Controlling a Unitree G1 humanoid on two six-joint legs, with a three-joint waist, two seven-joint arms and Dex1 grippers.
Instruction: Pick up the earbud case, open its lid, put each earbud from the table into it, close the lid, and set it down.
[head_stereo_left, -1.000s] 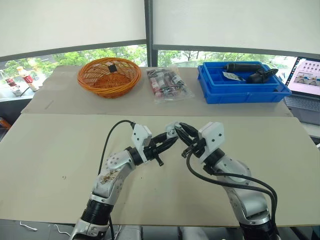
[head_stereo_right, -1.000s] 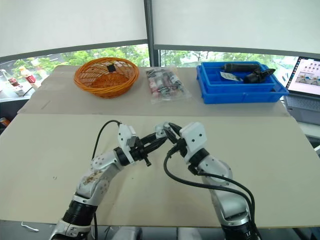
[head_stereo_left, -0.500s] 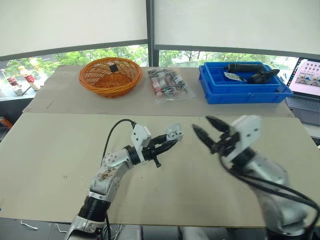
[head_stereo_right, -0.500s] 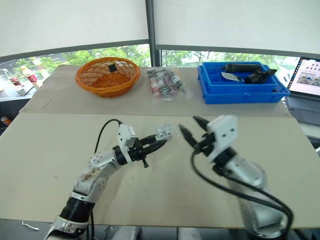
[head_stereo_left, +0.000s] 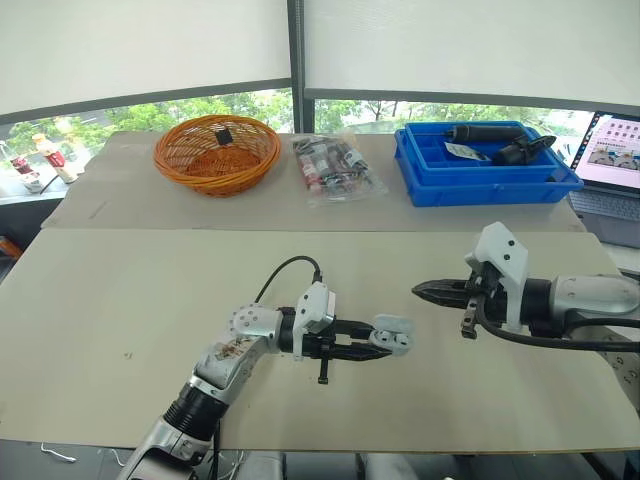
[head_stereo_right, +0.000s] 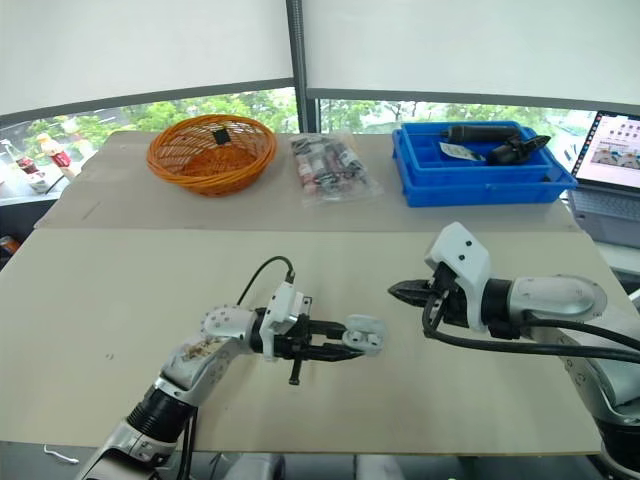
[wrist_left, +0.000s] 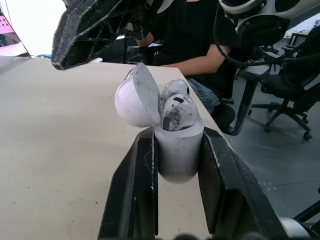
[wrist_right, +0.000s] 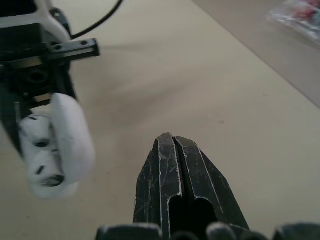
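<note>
Right claw (head_stereo_left: 420, 291) has pulled away, pinched closed; left claw (head_stereo_left: 378, 342) clamps the open earbud case (head_stereo_left: 395, 331).

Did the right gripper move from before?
Yes. The right gripper swung toward the robot's right, off the earbud case: its tip, once left of the blue bin, now lies in front of its left end.

Diffuse daylight enters through the strip of window glass (head_stereo_left: 110, 118) beyond the far edge of the beige rectangular table (head_stereo_left: 120, 300). The white roller blinds (head_stereo_left: 450, 45) above it glow evenly. Illumination is bright and flat, and shadows on the table are faint and soft-edged. In the left wrist view, the white glossy earbud case (wrist_left: 177, 145) carries soft highlights, and a backlit area beyond the table's edge is overexposed to white.
</note>
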